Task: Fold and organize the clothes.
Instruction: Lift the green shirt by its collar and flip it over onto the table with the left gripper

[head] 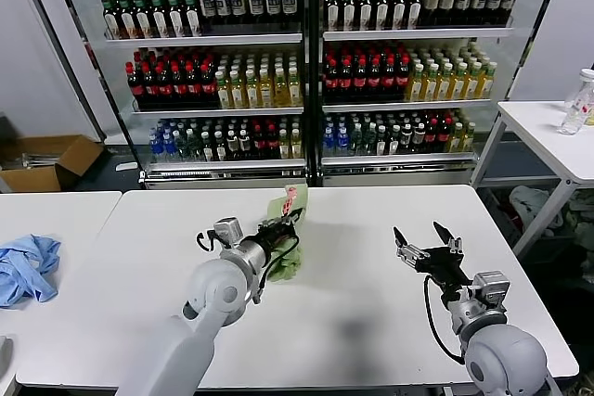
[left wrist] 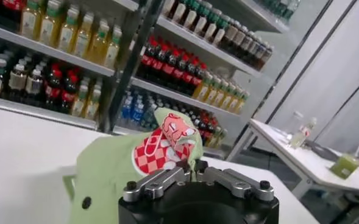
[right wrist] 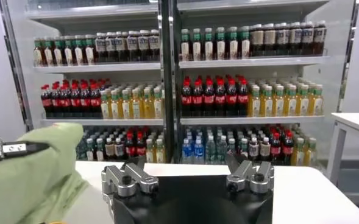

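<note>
holding the clothes (head: 283,234) folded and lifted off the table (head: 371,322), the left gripper (head: 278,229) has its jaws closed tight on the light green fabric, near the middle of the table and somewhat toward its far edge. in the left wrist view the shirt (left wrist: 124,164) hangs from the jaws, its red-and-white chest print turned outward and a dark button showing. it looks folded: smooth layers in a compact piece, hanging down toward the table. the right gripper (head: 429,246) hovers above the table toward the right edge, its jaws spread wide and gripping nothing, well apart from the shirt. judging from this, the folding seems done; only setting the shirt in place seems left to do.
</note>
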You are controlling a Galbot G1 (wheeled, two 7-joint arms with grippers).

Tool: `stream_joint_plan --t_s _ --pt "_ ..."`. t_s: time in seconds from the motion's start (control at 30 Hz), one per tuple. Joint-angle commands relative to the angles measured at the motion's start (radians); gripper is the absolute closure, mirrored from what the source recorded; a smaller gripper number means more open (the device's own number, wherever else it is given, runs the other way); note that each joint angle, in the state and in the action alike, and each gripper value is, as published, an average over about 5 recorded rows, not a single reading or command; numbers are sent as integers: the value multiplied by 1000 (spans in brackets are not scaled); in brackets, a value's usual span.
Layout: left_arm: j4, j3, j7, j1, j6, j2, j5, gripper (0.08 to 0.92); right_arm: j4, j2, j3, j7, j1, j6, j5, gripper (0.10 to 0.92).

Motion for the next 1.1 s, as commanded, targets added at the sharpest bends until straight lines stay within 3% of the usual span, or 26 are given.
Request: stream_joint_plan --t_s 0.03,0.17,0.37,0.53,0.63,0.73,0.9,1.1 --pt "-50 -273 44 76 38 272 -9 898 -12 -2 -1 0 11 0 4 203" --pt "-65 -483 175 231 43 477 139 898 -20 -1 -6 0 14 1 4 203" --pt "-97 -764 357 416 45 716 293 898 -17 0 -21 -1 17 3 3 203" --pt "-130 -753 452 471 45 793 487 898 -3 10 -26 -1 7 7 2 203" --pt "-188 -651 426 464 44 768 590 898 12 17 -25 -2 -2 8 -1 203" --pt "-245 -475 379 459 43 688 728 898 19 23 -15 -2 -10 8 -4 203" --pt "-121 -145 337 405 38 491 1035 898 11 15 6 -3 -17 12 1 203" --pt "-91 55 285 243 39 339 1055 898 17 -5 27 -4 -21 9 11 203"
